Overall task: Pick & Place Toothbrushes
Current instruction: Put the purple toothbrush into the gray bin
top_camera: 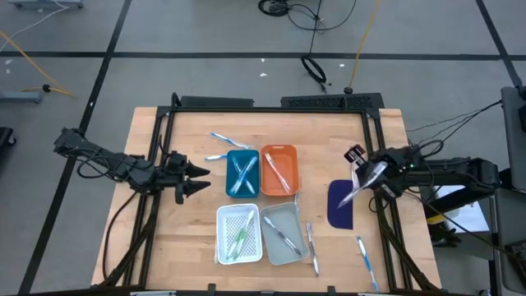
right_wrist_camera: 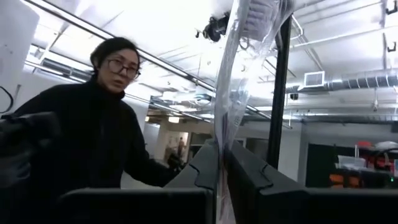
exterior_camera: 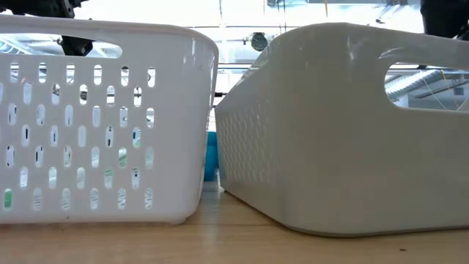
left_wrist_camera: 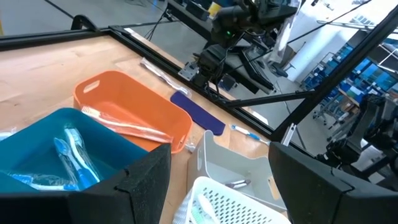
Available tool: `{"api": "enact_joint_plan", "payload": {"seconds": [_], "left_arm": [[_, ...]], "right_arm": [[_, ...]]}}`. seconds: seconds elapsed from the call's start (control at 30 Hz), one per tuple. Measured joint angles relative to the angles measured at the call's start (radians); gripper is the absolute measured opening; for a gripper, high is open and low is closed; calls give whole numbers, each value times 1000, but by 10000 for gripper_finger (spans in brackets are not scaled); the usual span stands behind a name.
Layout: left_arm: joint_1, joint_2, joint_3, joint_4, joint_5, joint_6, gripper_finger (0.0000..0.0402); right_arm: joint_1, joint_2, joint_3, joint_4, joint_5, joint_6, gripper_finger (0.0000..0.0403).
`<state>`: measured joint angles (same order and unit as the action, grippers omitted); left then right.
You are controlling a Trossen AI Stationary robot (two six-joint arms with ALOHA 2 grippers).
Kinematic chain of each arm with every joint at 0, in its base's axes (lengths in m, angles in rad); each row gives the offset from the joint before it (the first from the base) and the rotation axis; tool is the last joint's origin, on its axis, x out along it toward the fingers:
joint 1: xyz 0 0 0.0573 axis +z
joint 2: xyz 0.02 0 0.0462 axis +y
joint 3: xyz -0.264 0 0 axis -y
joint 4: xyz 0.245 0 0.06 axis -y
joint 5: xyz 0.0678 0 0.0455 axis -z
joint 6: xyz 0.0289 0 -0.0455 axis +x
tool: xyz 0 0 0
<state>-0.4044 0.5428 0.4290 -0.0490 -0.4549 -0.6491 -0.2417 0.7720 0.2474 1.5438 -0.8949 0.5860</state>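
Clear-wrapped toothbrush (top_camera: 367,179) pinched tight in the right pincer (top_camera: 374,177), lifted over the dark blue pad (top_camera: 340,204), probably bound for a tray. Left pincer (top_camera: 197,178) waits spread wide beside the blue tray (top_camera: 242,173); more brushes lie in the trays and on the table (top_camera: 173,234).

A light wooden table (top_camera: 164,238) with a black frame along its edges carries four small trays near its middle — a blue tray (top_camera: 242,173) and an orange tray (top_camera: 279,170) toward the far edge, a white slotted tray (top_camera: 238,234) and a grey tray (top_camera: 283,233) toward the near edge. A dark blue pad (top_camera: 339,205) lies near the right edge. Loose toothbrushes (top_camera: 362,253) lie directly on the wood — some near the near right corner, others beyond the blue tray.
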Motion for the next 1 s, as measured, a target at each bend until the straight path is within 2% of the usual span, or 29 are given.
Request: {"api": "enact_joint_plan", "payload": {"seconds": [0.13, 0.23, 0.3, 0.43, 0.53, 0.6, 0.8, 1.0], "left_arm": [[1, 0, 0, 0, 0, 0, 271], [1, 0, 0, 0, 0, -7, 271], [1, 0, 0, 0, 0, -8, 271], [1, 0, 0, 0, 0, -10, 271], [1, 0, 0, 0, 0, -10, 271], [1, 0, 0, 0, 0, -10, 271], [1, 0, 0, 0, 0, -10, 271], [1, 0, 0, 0, 0, -10, 271]], "right_arm": [[0, 1, 0, -42, 5, -4, 9], [0, 1, 0, -102, 83, 50, 9], [0, 1, 0, -163, 169, 156, 9], [0, 2, 0, -310, 295, 503, 9], [0, 2, 0, -398, 323, 740, 9], [0, 2, 0, -417, 319, 812, 9], [2, 1, 0, -420, 319, 843, 9], [56, 2, 31, -515, 319, 737, 9]]}}
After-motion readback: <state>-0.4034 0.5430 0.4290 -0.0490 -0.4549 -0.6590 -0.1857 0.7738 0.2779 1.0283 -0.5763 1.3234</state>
